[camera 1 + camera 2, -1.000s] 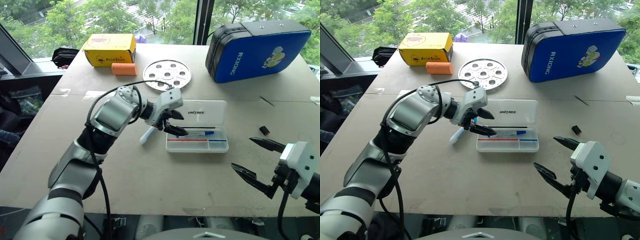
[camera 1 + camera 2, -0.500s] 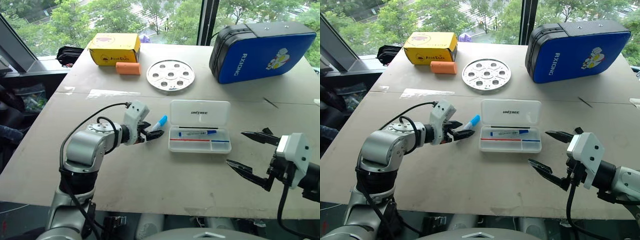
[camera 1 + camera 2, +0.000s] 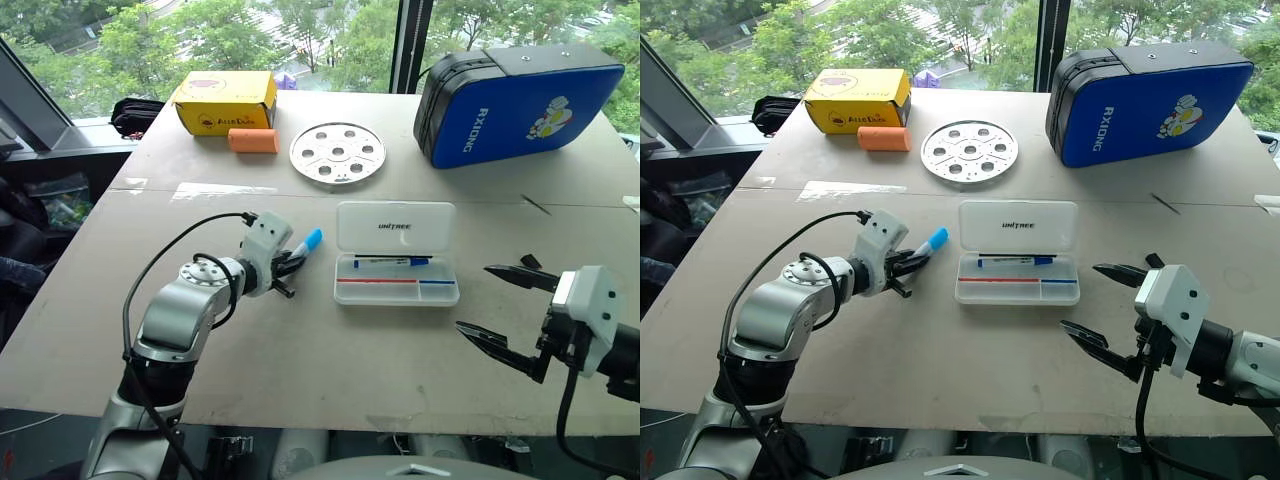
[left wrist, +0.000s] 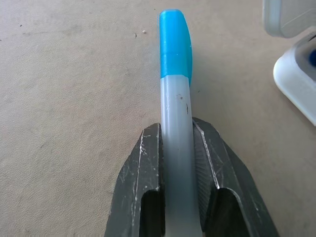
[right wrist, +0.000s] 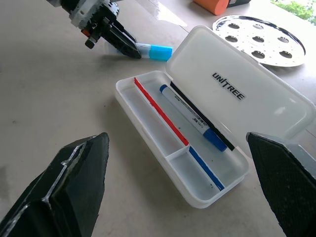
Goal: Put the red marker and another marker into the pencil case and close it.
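Observation:
The pencil case [image 3: 345, 292] lies open in the middle of the table, its lid [image 3: 397, 226] folded back. In its tray a thin red strip runs lengthwise, and behind it lies a white marker with a dark blue cap [image 5: 190, 118]. Left of the case, my left gripper [image 3: 288, 262] is shut on a white marker with a light blue cap [image 4: 174, 98], low over the table, cap pointing toward the case. My right gripper [image 3: 473, 298] hangs open to the right of the case, holding nothing.
A slim blue strip runs along the tray's small compartment. At the back stand a large blue hard case [image 3: 520, 95], a perforated metal disc [image 3: 337, 152], a yellow box [image 3: 222, 100] and an orange cylinder [image 3: 252, 140]. A small black piece [image 3: 529, 262] lies right of the case.
My left gripper drew back from the pencil case, down and to the left, and shut on the light-blue-capped marker. The right gripper stayed where it was, open.

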